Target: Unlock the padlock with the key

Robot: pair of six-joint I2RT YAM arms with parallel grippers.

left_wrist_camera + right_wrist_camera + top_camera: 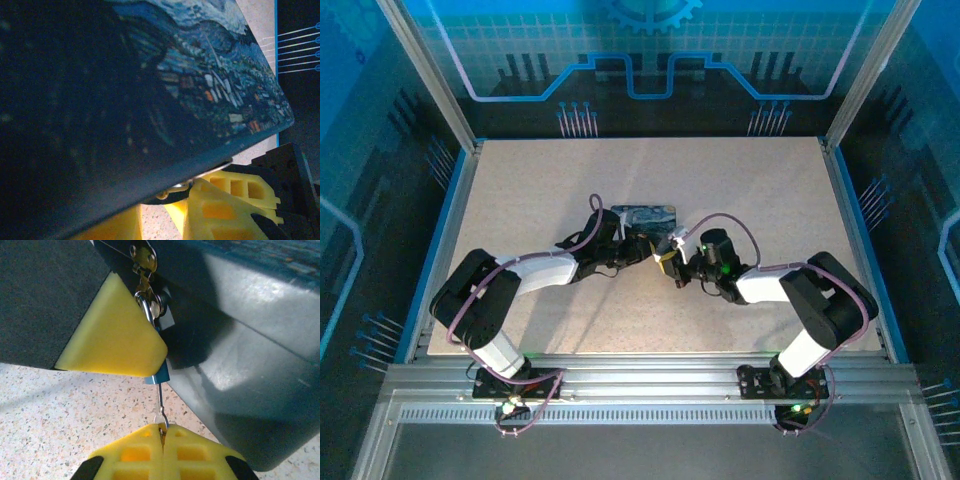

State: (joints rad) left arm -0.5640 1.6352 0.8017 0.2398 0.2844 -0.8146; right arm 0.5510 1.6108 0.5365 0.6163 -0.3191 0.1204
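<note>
While the painted box (645, 214) sits in the middle of the table (520, 190), the left pincer (165, 207) reaches in from the left, narrowed right down and nipping the padlock (159, 374), which hangs at the box's brass hasp (144, 257). One yellow finger (112, 335) covers most of it, just the blue bottom edge peeking out! Straight below, the key (160, 401) stands thin and upright, tip in the padlock's underside, and the right pincer (162, 432) is clamped tight on its head
</note>
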